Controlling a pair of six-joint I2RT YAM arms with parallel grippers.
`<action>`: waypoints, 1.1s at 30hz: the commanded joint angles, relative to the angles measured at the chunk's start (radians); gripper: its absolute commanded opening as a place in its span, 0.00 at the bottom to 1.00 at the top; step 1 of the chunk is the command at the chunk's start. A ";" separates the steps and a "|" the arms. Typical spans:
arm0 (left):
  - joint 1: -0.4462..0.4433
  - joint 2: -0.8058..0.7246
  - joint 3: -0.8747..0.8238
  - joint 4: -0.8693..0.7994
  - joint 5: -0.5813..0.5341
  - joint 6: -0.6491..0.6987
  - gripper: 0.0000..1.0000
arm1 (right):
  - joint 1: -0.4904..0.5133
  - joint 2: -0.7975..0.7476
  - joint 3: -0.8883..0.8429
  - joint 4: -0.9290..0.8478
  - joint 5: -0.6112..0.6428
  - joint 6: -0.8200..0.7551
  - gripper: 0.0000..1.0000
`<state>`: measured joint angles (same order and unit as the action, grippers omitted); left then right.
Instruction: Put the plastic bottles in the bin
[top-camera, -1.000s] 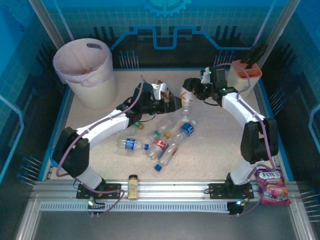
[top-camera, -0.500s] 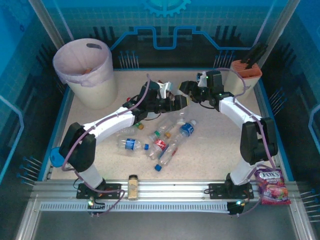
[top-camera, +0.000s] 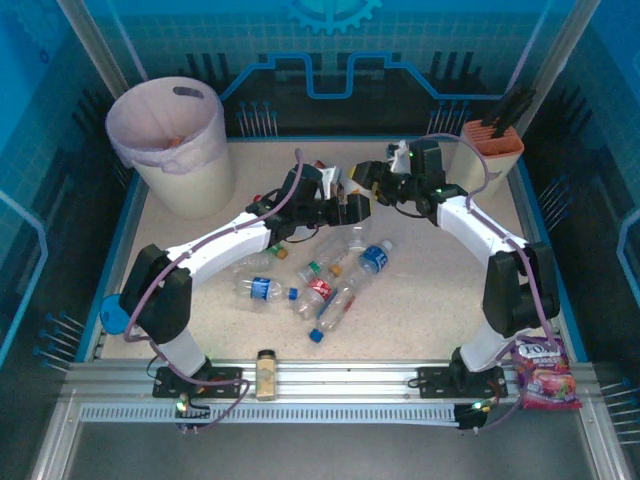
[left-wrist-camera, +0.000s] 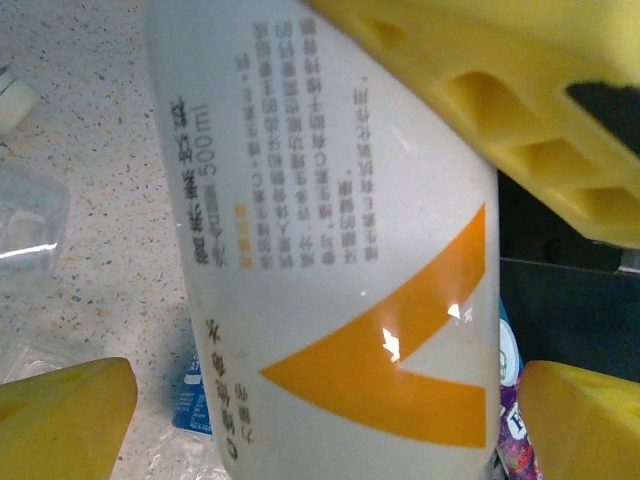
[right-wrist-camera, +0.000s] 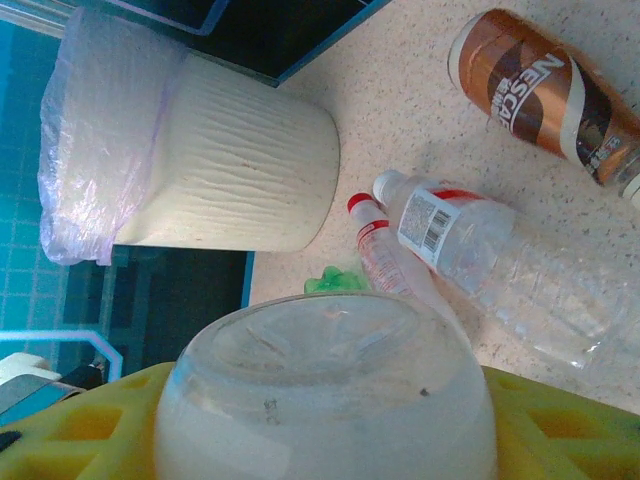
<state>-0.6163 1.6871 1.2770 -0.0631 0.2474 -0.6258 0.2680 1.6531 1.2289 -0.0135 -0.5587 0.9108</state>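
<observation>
White bottle with orange chevron (left-wrist-camera: 330, 250): lifted off the table (top-camera: 440, 300) and clamped at its base between the yellow fingers of the right gripper (right-wrist-camera: 325, 440). Left gripper (left-wrist-camera: 320, 420): jaws spread wide, straddling the same bottle's body; contact cannot be told. Both grippers meet above the far middle of the table. Other plastic bottles (top-camera: 320, 285): lying loose in a cluster mid-table, nearer than the grippers, with a brown bottle (right-wrist-camera: 545, 95) and a clear red-labelled bottle (right-wrist-camera: 480, 255) on the surface too. Bin (top-camera: 190, 170): upright at the far left corner, bag-lined, well apart from the held bottle
</observation>
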 joint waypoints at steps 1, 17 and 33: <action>-0.002 0.032 0.037 0.013 0.017 0.014 0.95 | 0.024 -0.006 0.024 0.032 -0.032 0.027 0.51; 0.037 0.040 0.026 0.039 0.051 -0.022 0.62 | -0.009 -0.024 0.043 -0.003 -0.024 0.078 0.87; 0.189 -0.008 0.368 -0.432 -0.084 0.311 0.43 | -0.157 -0.240 -0.044 -0.464 0.076 -0.288 1.00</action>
<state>-0.4919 1.7214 1.5398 -0.3424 0.2127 -0.4477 0.1165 1.4315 1.2110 -0.2905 -0.5243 0.7700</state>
